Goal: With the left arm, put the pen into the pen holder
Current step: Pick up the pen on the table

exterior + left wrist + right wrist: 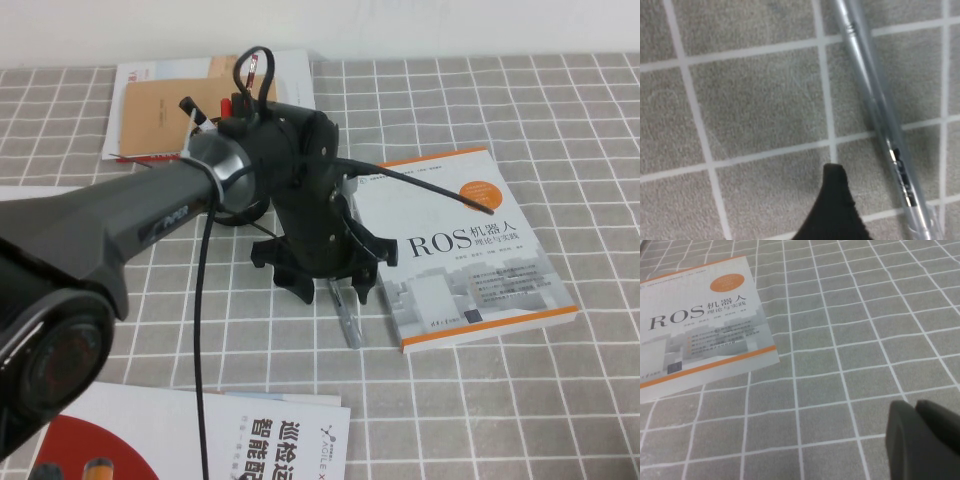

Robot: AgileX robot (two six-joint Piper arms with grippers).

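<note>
Below the left arm's wrist, the left pincer (318,283) hangs low over the grey checked tabletop (520,400), and the pen (345,315) lies flat there, poking out from under it toward the robot. From the left wrist view the pen (880,115) runs slantwise just beside one black fingertip (832,200), not touching it but between the fingers; I cannot tell how wide that pincer stands, since only one tip shows. By my judgement the coming grasp turns on lowering and closing on the barrel across its long axis. The left arm (150,225) is plainly the nearer one. The pen holder is not clearly seen; it may be hidden behind the wrist.

The right pincer (925,440), parked off over bare tabletop, looks clenched and empty. A book (470,250) beside the pen reads "ROS" with Chinese characters. Print on the pen's barrel is unreadable.
</note>
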